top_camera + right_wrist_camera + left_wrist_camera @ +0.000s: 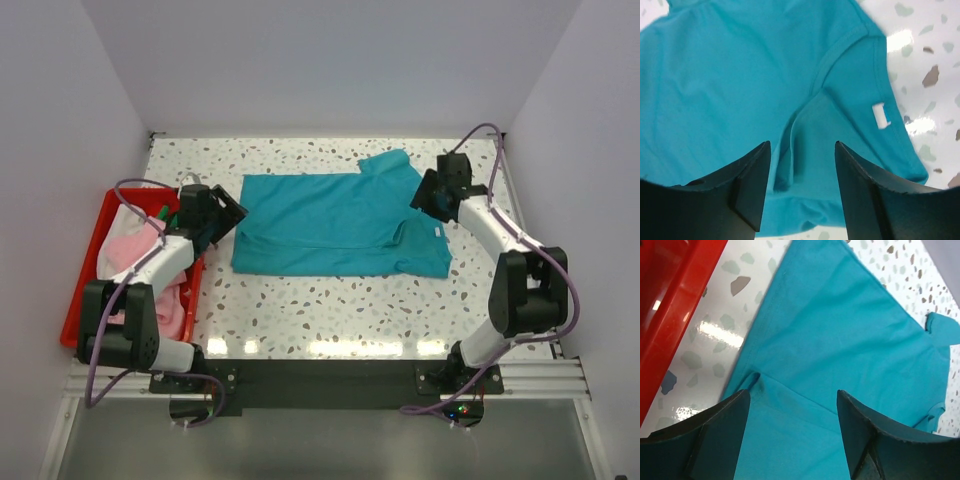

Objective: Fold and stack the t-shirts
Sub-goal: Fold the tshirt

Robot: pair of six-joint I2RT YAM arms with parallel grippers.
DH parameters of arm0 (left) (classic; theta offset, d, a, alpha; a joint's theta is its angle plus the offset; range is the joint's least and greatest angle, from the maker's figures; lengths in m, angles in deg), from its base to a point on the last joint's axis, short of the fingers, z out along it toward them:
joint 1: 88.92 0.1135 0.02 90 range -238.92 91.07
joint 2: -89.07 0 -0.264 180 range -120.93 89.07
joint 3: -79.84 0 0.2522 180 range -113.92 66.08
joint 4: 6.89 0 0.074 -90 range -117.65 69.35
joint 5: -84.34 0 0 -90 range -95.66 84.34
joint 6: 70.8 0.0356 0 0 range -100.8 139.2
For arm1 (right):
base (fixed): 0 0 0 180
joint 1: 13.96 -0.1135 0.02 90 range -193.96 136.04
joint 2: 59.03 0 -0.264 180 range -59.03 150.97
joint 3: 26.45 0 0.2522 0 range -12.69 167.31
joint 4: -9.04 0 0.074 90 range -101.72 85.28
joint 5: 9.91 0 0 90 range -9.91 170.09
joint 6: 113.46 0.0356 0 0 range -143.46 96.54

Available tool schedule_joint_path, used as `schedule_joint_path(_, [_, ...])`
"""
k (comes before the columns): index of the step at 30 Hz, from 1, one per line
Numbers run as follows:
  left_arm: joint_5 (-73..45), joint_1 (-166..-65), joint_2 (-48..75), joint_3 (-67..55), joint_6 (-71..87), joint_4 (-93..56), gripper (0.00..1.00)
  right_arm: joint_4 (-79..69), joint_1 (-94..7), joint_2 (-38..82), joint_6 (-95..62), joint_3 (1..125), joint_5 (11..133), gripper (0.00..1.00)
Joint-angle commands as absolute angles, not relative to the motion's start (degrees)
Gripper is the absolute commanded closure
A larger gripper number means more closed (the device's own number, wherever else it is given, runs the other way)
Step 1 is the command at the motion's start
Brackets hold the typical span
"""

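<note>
A teal t-shirt (330,222) lies spread on the speckled table, its near side folded over lengthwise. My left gripper (232,212) is open and empty above the shirt's left edge; in the left wrist view its jaws stand apart over a fold line in the teal cloth (840,330). My right gripper (422,194) is open and empty above the shirt's right end; the right wrist view shows the collar with a white label (881,115) and a ridge of cloth (795,145) between the jaws. A light pink shirt (128,252) with white and dark green pieces lies in the red bin.
The red plastic bin (84,290) stands at the table's left edge, just left of my left arm; its wall also shows in the left wrist view (670,315). White walls enclose the table on three sides.
</note>
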State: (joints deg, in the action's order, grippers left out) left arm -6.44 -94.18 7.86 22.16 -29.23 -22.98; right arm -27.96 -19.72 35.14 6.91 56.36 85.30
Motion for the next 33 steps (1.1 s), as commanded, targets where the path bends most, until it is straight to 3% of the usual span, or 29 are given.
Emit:
schedule_joint_path(1, [-6.45, -94.2, 10.06, 18.89, -28.0, -22.84, 0.26, -27.75, -24.4, 29.57, 7.91, 51.65, 88.6, 0.43])
schedule_joint_path(4, [-6.54, -94.81, 7.78, 15.21, -27.47, -23.81, 0.26, -26.52, -25.56, 30.44, 8.71, 50.76, 88.79, 0.54])
schedule_joint_path(7, [-6.81, -95.42, 2.7, 9.16, -26.08, -23.99, 0.27, -27.57, -25.47, 34.48, 8.27, 55.23, 89.14, 0.55])
schedule_joint_path(15, [2.41, -96.4, -15.85, -12.73, -19.22, -30.58, 0.36, -24.94, -23.81, 50.37, 4.32, 73.95, 88.88, 0.55])
schedule_joint_path(20, [3.91, -96.4, -29.13, -26.89, -16.14, -33.21, 0.46, -23.0, -22.22, 58.91, 0.8, 85.45, 88.44, 0.55])
schedule_joint_path(26, [4.09, -96.57, -40.38, -40.24, -14.91, -35.85, 0.49, -23.61, -21.78, 70.25, -2.98, 99.88, 88.18, 0.54])
schedule_joint_path(33, [5.23, -96.66, -44.52, -41.49, -14.38, -35.94, 0.49, -25.02, -21.52, 78.87, -6.14, 110.7, 88.53, 0.48])
